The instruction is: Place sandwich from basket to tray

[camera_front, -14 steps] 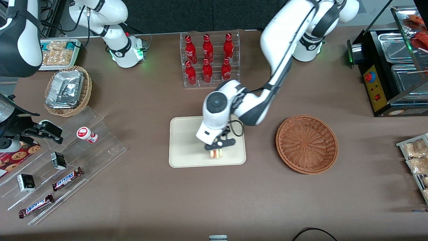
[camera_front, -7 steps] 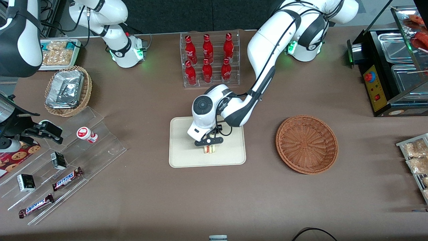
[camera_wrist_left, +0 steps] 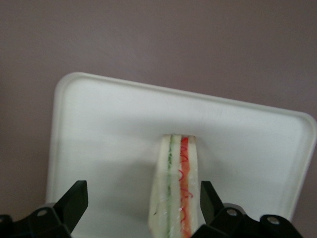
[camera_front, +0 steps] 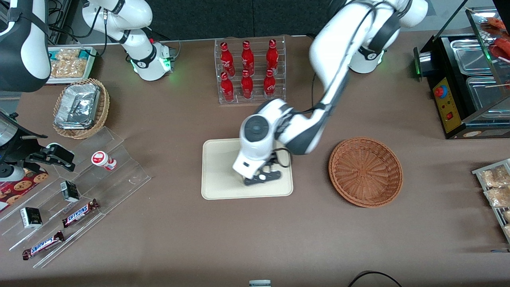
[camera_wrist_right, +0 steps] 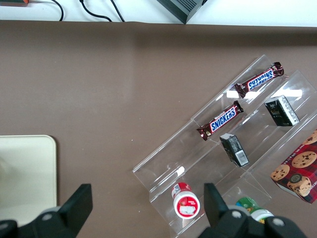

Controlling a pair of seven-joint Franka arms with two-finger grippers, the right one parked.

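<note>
The left arm is reaching over the tray (camera_front: 217, 175), which is lying flat on the brown table (camera_front: 255, 231) between the rack of red bottles (camera_front: 249, 71) and the front camera. The gripper (camera_front: 261, 177) is hanging well above the tray, over the part nearer the basket (camera_front: 365, 172).

In the wrist view the gripper (camera_wrist_left: 141, 203) is standing with its jaws spread wide. The sandwich (camera_wrist_left: 176, 186) is sitting upright on its edge on the tray (camera_wrist_left: 99, 129), showing its pale bread and the green and red layers of filling. One fingertip (camera_wrist_left: 74, 201) is standing well apart from the sandwich, with bare tray showing in between. The other fingertip (camera_wrist_left: 210, 198) looks close to the bread on the red side; whether it is touching cannot be told. So the jaws are open and are not squeezing the sandwich, which is resting on the tray.

In the front view the sandwich is hidden under the arm's wrist. The basket is sitting on the table beside the tray, toward the working arm's end, with nothing visible inside it.
</note>
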